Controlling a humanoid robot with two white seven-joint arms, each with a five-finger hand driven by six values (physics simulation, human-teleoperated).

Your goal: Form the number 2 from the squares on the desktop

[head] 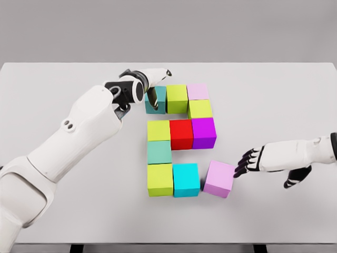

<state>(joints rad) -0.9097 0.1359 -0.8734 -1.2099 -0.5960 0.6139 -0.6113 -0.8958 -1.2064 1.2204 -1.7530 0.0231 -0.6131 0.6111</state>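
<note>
Coloured cubes lie on the white table point(63, 211) in a rough 2. Top row: teal cube point(156, 101), lime cube point(177, 98), pale pink cube point(197, 91). A lime cube point(200, 109) sits under the pink one. Middle row: lime point(158, 130), red point(181, 133), purple point(204, 132). Below come a sea-green cube point(159, 152), a lime cube point(160, 179), a cyan cube point(186, 179) and a lilac cube point(219, 178), turned slightly askew. My left hand point(152, 87) rests its fingers on the teal cube's left top edge. My right hand point(247, 162) touches the lilac cube's right side with open fingertips.
The table's front edge runs along the bottom, with dark legs point(76, 248) just showing below it. A grey wall stands behind the far edge.
</note>
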